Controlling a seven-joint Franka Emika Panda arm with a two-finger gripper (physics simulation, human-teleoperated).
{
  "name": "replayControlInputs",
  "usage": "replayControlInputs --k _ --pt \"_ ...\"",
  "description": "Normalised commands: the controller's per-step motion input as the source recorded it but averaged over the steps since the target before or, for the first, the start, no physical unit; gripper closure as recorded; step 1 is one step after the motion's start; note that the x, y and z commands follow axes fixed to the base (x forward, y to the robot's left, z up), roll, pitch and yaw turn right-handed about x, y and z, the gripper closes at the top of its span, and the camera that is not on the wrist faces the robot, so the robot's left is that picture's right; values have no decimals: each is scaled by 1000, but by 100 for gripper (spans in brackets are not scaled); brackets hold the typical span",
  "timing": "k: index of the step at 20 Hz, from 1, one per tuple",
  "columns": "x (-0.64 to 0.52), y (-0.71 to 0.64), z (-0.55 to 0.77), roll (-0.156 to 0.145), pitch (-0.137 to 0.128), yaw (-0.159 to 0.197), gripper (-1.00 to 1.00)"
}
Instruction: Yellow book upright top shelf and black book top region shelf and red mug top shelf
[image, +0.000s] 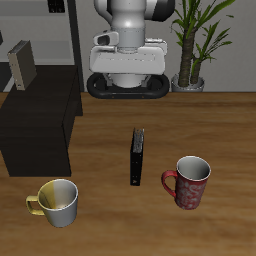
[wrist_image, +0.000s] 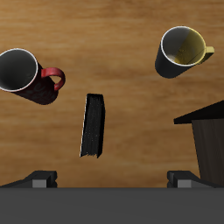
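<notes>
The yellow book (image: 20, 65), grey-tan, stands upright on the flat top of the black shelf (image: 40, 125). On the wooden table, the thin black book (image: 137, 156) rests on its narrow edge; the wrist view shows the black book (wrist_image: 94, 125) out ahead of the hand. The red mug (image: 190, 182) stands upright near the front edge, beside the black book, and the wrist view also takes in the red mug (wrist_image: 22, 74) and a corner of the shelf (wrist_image: 206, 131). My gripper (image: 128, 90) hangs high above the table, behind the black book. It is open and empty, with its fingertips (wrist_image: 39, 179) wide apart.
A cream mug (image: 57, 202) with a yellow handle stands near the front edge, in front of the shelf; the cream mug (wrist_image: 182, 51) also shows in the wrist view. A potted plant (image: 195, 40) stands at the back, beside the robot's base.
</notes>
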Motion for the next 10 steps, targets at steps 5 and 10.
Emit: replayControlInputs --k 5,10 --pt "223 59 -452 -22 -3 -14 -100" --pt "249 -98 -386 -39 44 12 -100"
